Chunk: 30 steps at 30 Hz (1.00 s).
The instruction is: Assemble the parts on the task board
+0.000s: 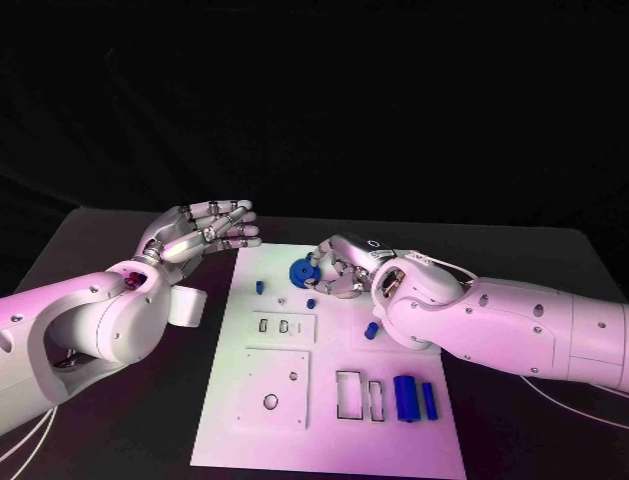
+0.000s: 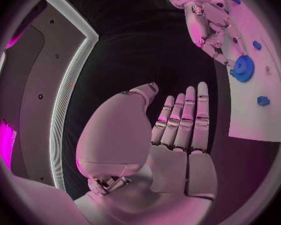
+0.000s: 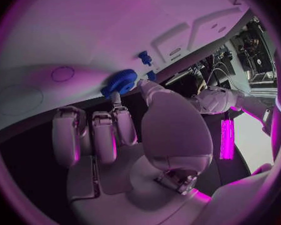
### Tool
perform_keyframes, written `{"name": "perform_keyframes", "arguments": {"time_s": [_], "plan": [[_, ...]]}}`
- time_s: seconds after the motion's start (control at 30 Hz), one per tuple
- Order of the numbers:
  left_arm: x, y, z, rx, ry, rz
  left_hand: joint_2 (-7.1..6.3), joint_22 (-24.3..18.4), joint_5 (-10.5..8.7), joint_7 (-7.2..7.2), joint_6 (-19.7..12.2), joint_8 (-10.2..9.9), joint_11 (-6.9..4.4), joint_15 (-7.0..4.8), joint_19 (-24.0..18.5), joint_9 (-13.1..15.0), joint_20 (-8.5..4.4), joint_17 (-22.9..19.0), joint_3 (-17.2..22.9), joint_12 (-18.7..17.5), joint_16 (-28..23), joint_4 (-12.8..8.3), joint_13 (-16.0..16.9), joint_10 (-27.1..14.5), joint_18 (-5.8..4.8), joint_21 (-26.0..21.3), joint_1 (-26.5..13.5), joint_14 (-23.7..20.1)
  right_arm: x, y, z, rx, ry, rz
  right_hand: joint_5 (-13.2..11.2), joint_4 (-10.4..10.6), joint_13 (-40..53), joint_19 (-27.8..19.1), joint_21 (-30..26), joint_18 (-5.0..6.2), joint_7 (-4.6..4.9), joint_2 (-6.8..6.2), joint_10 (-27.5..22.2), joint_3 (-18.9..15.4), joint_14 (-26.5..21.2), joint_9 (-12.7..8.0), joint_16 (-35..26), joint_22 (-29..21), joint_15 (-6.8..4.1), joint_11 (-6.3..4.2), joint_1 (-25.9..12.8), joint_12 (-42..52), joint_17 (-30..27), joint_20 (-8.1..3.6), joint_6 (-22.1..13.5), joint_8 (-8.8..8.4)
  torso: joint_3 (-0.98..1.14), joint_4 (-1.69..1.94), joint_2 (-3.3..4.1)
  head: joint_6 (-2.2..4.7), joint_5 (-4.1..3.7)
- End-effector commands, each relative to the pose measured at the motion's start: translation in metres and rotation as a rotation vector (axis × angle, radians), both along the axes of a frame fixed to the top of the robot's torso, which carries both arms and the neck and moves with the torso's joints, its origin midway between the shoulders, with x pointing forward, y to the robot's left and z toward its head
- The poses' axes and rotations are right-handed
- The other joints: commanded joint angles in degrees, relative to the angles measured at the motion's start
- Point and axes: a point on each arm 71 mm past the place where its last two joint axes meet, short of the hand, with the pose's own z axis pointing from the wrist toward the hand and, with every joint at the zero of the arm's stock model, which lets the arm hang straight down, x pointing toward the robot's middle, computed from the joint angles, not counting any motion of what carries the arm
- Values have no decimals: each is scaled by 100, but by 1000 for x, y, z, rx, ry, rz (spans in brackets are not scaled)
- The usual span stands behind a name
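Note:
The white task board (image 1: 293, 420) lies in the middle of the table. At the board's far end my right hand (image 1: 349, 266) pinches a round blue part (image 1: 304, 270) between thumb and a finger, low over the board. The right wrist view shows that round blue part (image 3: 120, 81) at the fingertips (image 3: 117, 101), against the task board (image 3: 115, 25). My left hand (image 1: 202, 230) hovers left of the board's far corner, fingers stretched out and holding nothing. In the left wrist view the left hand (image 2: 178, 130) is bare, with the right hand (image 2: 209, 25) and round blue part (image 2: 243, 67) beyond it.
Small blue pegs (image 1: 261, 286) (image 1: 311, 303) stand near the far end of the board, another blue piece (image 1: 373, 329) lies mid-board by my right forearm, and two blue bars (image 1: 406, 398) (image 1: 430, 400) lie beside rectangular slots (image 1: 352, 394). Black table surrounds the board.

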Motion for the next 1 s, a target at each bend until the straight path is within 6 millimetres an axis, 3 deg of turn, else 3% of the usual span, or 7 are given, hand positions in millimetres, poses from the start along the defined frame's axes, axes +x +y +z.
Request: {"name": "perform_keyframes", "arguments": {"time_s": [0.03, 0.23, 0.43, 0.73, 0.9, 1.0], "plan": [[-1, -2, 2, -9, -5, -17, 24, -10, -16, 439, -28, -19, -13, -2, -33, -1, 8, 10, 0, 17, 22, -21, 0, -43, 62, 31, -53, -50, -2, -2, -9, -26, 79, -14, 24, -25, 466, 25, 26, -55, 1, 37, 34, 16, 505, 1, 27, 710, 29, -1, 9, 35, 1134, 20, 43, -13, 0, 4, 4, -12, -1], [-1, -2, 2, -9, -6, -17, 24, -10, -16, 439, -28, -19, -13, -2, -33, -1, 8, 10, 0, 17, 22, -21, 0, -43, 62, 31, -53, -50, -5, -3, -7, -23, 66, -17, 26, -28, 470, 25, 25, -55, -1, 45, 37, 24, 506, 1, 28, 709, 28, -2, 18, 39, 1136, 19, 49, -13, 0, 13, -2, -17, -1], [-1, -1, 2, -9, -6, -15, 22, -12, -16, 442, -43, -22, -10, 0, -37, -1, 10, 18, 10, 15, 27, -29, -1, -62, 62, 35, -65, -59, -8, -6, -6, -18, 54, -26, 27, -33, 472, 34, 35, -58, -2, 47, 39, 30, 507, 1, 30, 721, 27, -4, 29, 41, 1142, 19, 53, -14, 0, -10, 7, -11, 1], [-1, -1, 2, -9, -6, -16, 22, -12, -16, 442, -43, -22, -10, 0, -37, -1, 10, 18, 10, 15, 27, -29, -1, -62, 62, 35, -65, -59, -9, -2, -4, -13, 42, -28, 27, -43, 461, 43, 45, -62, -2, 41, 31, 38, 506, -2, 29, 732, 25, -4, 49, 32, 1138, 17, 51, -21, -7, 18, -3, -26, -21], [-1, 0, 2, -8, -7, -14, 22, -12, -16, 442, -43, -22, -10, 0, -37, -1, 10, 18, 10, 15, 27, -29, -1, -62, 62, 35, -65, -59, -12, -3, -1, 5, 14, -27, 27, -51, 463, 49, 52, -64, -2, 38, 32, 45, 508, -4, 31, 740, 24, -5, 66, 33, 1146, 16, 50, -26, 4, 4, 6, -22, -3], [-1, 0, 2, -8, -7, -13, 22, -12, -16, 442, -43, -22, -10, 0, -37, -1, 10, 18, 10, 15, 27, -29, -1, -62, 62, 35, -65, -59, -13, -5, 1, 17, -4, -27, 27, -62, 470, 59, 64, -68, -3, 31, 38, 55, 509, -6, 32, 753, 23, -5, 92, 40, 1150, 15, 52, -32, 0, -6, 2, -19, -5]]}}
